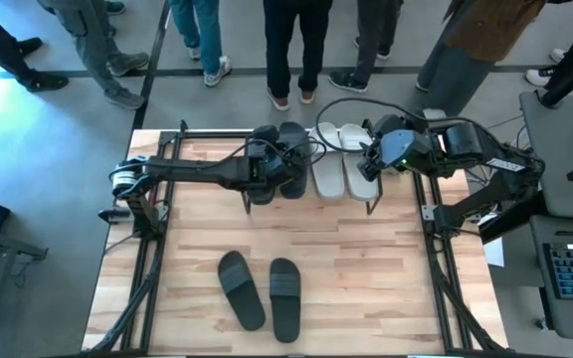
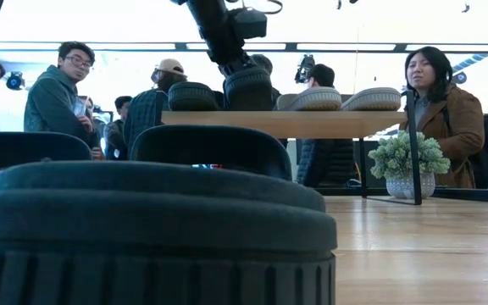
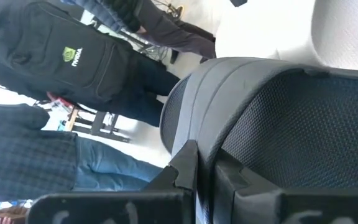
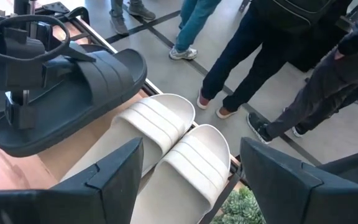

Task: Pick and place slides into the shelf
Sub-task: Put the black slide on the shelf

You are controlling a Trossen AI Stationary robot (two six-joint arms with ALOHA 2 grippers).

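The shelf (image 2: 312,123) stands at the table's far edge. On its top board lie two white slides (image 4: 160,127) (image 4: 197,162) and a black slide (image 2: 193,96) on the left. My left gripper (image 1: 270,165) reaches over the shelf, shut on another black slide (image 4: 79,87), which sits between these. Its sole (image 2: 248,95) is at the board; whether it rests there I cannot tell. My right gripper (image 4: 190,155) hangs open above the white slides, touching nothing. Two more black slides (image 1: 242,288) (image 1: 285,298) lie flat near the table's front edge. My left gripper pinches the black slide's wide strap (image 3: 197,118) at its edge between its two fingers (image 3: 185,171). It comes from the table's left, slanting a little downward. The slide stays sole-down and slightly tilted, beside the white pair.
Several people stand beyond the far edge (image 1: 296,50). A small potted plant (image 2: 409,161) shows past the shelf's right leg. One black slide (image 2: 151,220) fills the low view's foreground. Bare wood lies between the shelf and the front pair (image 1: 296,234).
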